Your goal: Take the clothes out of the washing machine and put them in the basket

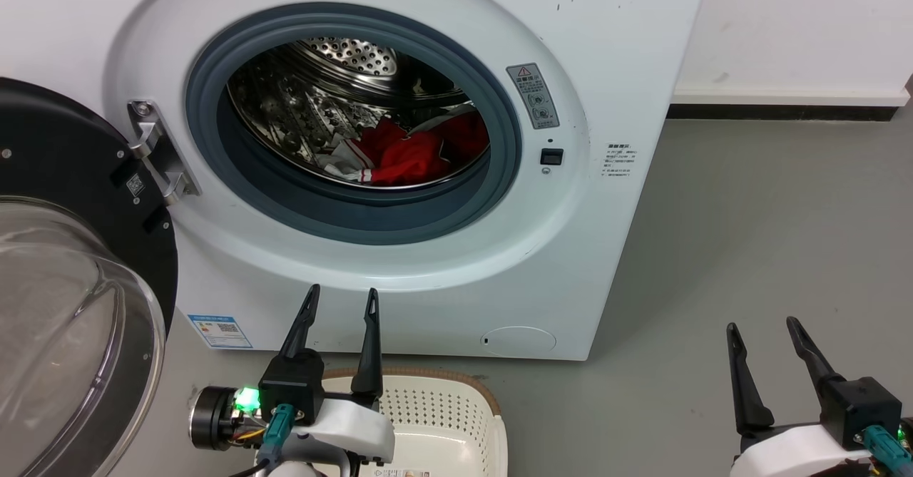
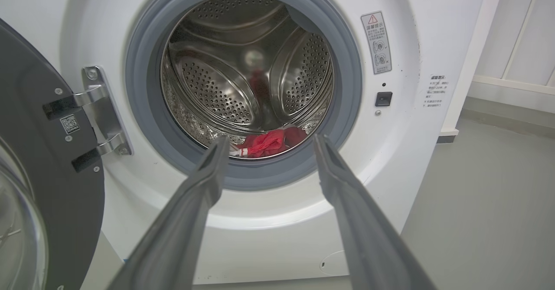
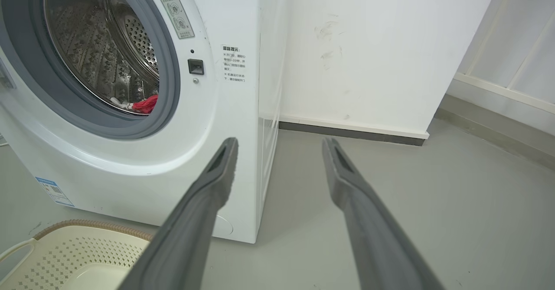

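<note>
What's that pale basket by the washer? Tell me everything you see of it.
The basket is cream-white plastic, its walls pierced with rows of small holes, under a brown woven-look rim, with a side handle slot. It stands upright on the grey floor before the washing machine. What shows of its inside is empty. The left gripper and its wrist hide part of it.

Glossy white shell on the washing machine (image 1: pixel 628 49), matt grey rubber rim (image 1: pixel 371 217), shiny dimpled steel drum (image 1: pixel 342 53). The clothes (image 1: pixel 410 160) are soft red cloth; the basket (image 1: pixel 456 409) is perforated cream plastic; the floor (image 1: pixel 749 234) smooth, matt grey
</note>
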Available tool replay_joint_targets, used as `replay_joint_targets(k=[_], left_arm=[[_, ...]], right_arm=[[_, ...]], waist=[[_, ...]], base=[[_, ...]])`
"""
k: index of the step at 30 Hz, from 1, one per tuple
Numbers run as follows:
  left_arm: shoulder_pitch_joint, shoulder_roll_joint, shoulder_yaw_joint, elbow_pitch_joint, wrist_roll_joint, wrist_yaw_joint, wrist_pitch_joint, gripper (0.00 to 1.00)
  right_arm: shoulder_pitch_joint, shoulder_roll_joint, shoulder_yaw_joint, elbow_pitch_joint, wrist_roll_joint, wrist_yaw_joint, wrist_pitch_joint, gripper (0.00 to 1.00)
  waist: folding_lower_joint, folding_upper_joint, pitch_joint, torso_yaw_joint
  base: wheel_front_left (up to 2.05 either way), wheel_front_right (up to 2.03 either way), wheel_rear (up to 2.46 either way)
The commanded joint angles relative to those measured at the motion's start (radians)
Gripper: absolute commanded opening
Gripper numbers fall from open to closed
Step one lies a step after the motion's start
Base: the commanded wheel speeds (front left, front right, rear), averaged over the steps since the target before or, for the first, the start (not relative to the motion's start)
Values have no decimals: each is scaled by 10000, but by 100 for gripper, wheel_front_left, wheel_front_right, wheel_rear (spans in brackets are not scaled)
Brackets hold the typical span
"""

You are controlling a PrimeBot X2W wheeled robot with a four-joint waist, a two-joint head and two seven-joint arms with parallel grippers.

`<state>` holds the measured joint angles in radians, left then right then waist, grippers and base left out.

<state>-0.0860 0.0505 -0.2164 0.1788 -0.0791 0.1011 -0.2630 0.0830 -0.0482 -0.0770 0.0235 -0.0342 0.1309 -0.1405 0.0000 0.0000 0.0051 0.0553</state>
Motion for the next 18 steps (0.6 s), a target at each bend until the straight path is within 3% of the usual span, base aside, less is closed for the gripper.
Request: replay_joint_targets(k=[1, 7, 18], left_arm=[[-58, -2, -7, 25, -32, 71, -27, 100], [-506, -3, -56, 186, -119, 153, -27, 100], [-2511, -3, -42, 1181, -464, 495, -26, 100]], right_arm=[[-70, -37, 7, 12, 68, -3, -74, 100], [-194, -35, 85, -143, 103, -3, -34, 100], [-859, -34, 360, -612, 170, -4, -42, 100]], waist=[[0, 0, 6, 8], [0, 0, 477, 19], [0, 0, 2471, -368]], base=[[0, 0, 0], [0, 0, 0], [0, 0, 0]])
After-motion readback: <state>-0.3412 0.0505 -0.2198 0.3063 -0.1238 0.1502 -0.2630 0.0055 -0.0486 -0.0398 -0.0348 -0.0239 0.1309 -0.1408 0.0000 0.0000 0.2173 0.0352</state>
